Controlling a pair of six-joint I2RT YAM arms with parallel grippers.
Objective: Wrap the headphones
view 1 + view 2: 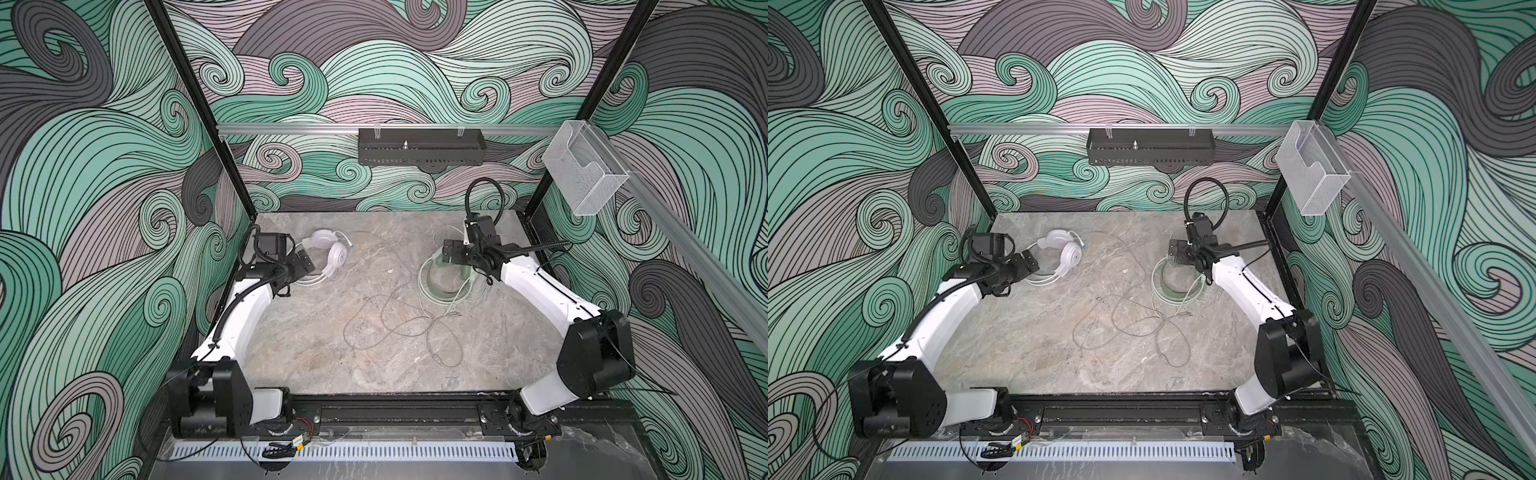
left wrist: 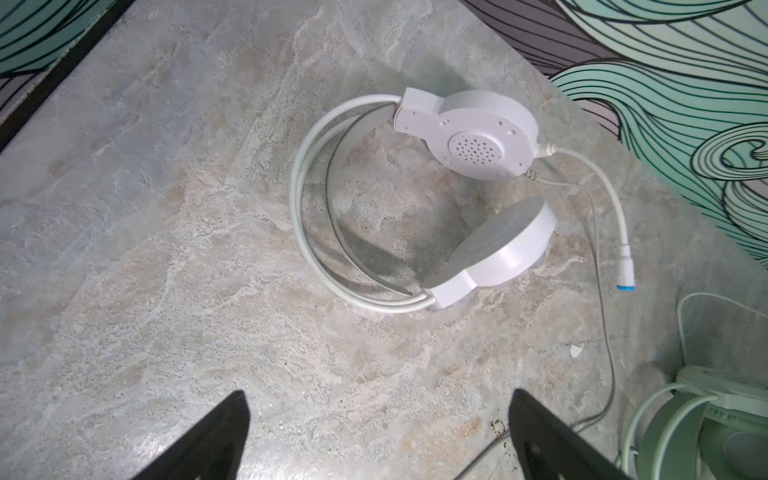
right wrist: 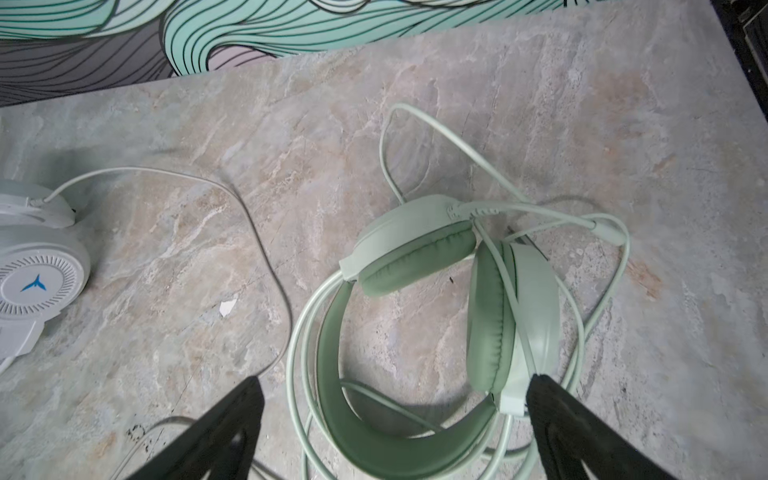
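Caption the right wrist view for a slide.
Open right gripper poised over the mint green headset, its cable lying loose; white headset nearby.

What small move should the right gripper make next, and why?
Probably lower the right gripper onto the mint headphones and close on the headband: it stands open over them, holding nothing, and their cable lies loose, unwrapped, on the table.

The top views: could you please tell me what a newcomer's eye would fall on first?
The white headset lies far left on the marble table, with the open left gripper beside it; the mint green headset lies far right, partly under the open right gripper. Nearer the front, their thin cables sprawl in a loose tangle.
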